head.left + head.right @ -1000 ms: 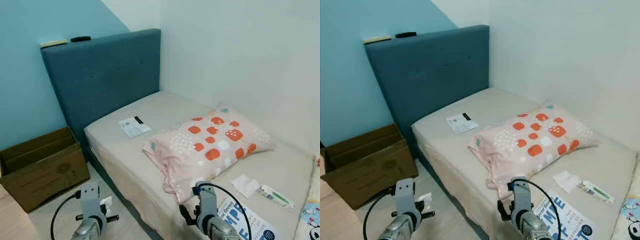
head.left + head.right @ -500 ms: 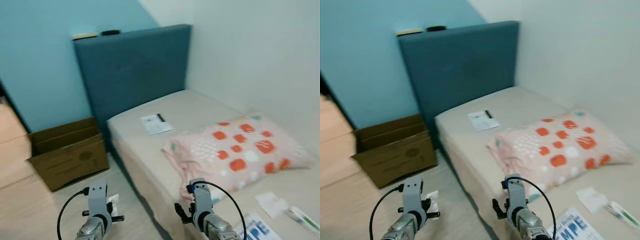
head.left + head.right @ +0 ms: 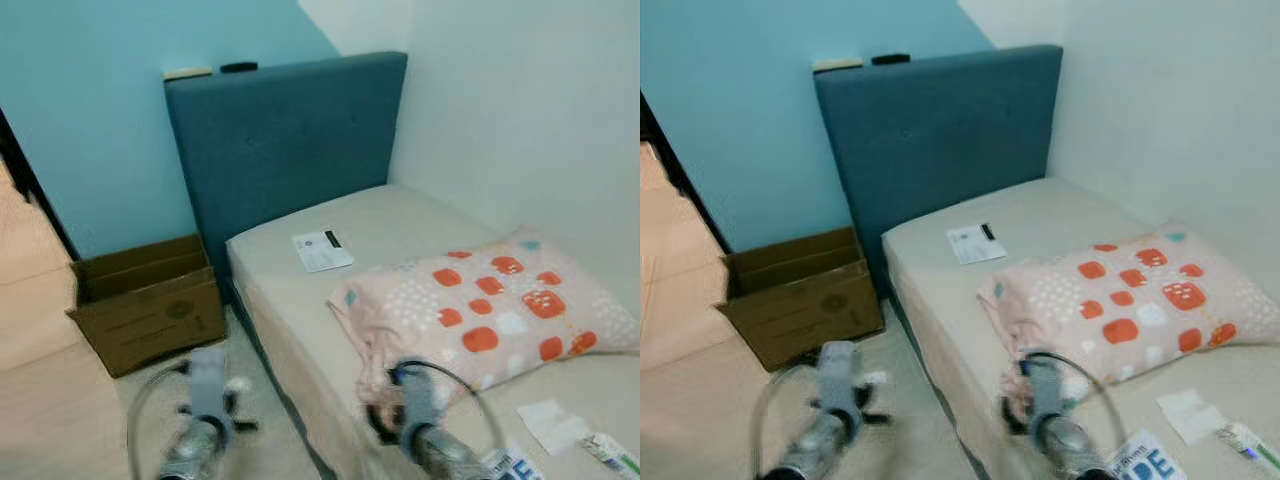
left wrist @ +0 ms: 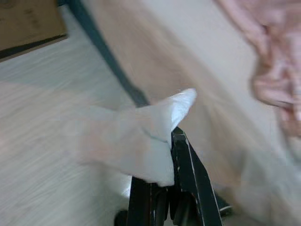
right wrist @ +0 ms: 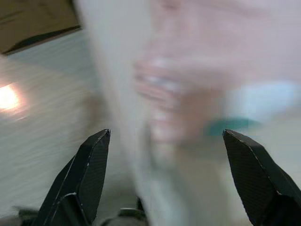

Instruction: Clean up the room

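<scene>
My left gripper (image 4: 164, 157) is shut on a crumpled white tissue (image 4: 136, 141). It hangs low over the wooden floor beside the bed, and the tissue (image 3: 238, 385) shows as a blurred white spot by the arm. My right gripper (image 5: 167, 136) is open with nothing between its fingers, low by the bed's side edge (image 3: 300, 380). A brown cardboard box (image 3: 150, 310) stands open on the floor, left of the blue headboard (image 3: 290, 140). On the bed lie a white card (image 3: 322, 250), a second tissue (image 3: 548, 423) and a small tube (image 3: 610, 452).
A pink pillow (image 3: 490, 310) with orange patches lies on the beige mattress (image 3: 400, 215). A printed magazine (image 3: 1145, 462) lies at the bed's near edge. Two small items (image 3: 210, 70) rest on top of the headboard. Bare wooden floor (image 3: 60, 400) stretches left of the bed.
The camera has swung left, so the box and floor show more and the bed's near items less. Both arms are now blurred. The left gripper still holds the tissue.
</scene>
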You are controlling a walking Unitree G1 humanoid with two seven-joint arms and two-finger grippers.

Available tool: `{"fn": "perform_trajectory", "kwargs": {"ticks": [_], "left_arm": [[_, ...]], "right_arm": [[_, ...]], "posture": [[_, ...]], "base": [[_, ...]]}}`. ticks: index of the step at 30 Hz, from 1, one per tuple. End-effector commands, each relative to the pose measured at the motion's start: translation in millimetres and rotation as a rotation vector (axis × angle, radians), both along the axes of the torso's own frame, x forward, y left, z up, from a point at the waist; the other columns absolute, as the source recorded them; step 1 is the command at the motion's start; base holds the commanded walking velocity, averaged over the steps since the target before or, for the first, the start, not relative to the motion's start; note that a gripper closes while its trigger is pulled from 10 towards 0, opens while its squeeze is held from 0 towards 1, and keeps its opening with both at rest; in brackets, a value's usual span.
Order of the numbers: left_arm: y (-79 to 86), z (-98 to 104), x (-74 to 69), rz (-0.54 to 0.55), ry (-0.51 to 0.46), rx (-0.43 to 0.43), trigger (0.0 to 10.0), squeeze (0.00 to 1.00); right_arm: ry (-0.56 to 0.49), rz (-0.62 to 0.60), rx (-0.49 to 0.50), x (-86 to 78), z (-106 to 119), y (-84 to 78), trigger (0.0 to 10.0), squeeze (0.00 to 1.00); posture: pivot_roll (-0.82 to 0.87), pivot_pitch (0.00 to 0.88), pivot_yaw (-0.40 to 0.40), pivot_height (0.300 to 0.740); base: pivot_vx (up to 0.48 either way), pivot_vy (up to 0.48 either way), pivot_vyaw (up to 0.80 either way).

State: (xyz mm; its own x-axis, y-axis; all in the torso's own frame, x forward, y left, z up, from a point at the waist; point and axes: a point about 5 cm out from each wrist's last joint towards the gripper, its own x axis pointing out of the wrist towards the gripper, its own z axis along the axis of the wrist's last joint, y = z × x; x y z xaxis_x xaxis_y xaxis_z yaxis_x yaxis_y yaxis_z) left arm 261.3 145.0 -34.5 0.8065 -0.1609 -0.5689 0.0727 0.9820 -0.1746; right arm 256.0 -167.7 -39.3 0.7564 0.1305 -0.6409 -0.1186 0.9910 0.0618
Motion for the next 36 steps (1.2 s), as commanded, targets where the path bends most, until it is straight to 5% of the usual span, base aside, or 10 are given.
{"fn": "perform_trajectory", "kwargs": {"ticks": [1, 24, 36], "left_arm": [[5.7, 0, 0.3, 0.002, 0.004, 0.009, 10.0, 0.00], [3.3, 1, 2.0, -0.003, 0.007, 0.007, 10.0, 0.00], [14.5, -2, -1.3, 0.043, 0.030, 0.046, 10.0, 0.00]], "right_arm": [[0.018, -0.013, 0.016, -1.5, -2, 5.3, 10.0, 0.00], [0.014, -0.080, -0.022, -0.3, -1, -6.1, 10.0, 0.00], [0.012, -0.100, -0.021, 2.6, 2, -10.8, 10.0, 0.00]], "posture": [[-0.14, 0.032, -0.021, 0.700], [-0.16, 0.038, -0.017, 0.700], [-0.16, 0.038, -0.017, 0.700]], "base": [[0.000, 0.000, 0.00], [0.000, 0.000, -0.14], [0.000, 0.000, -0.70]]}}
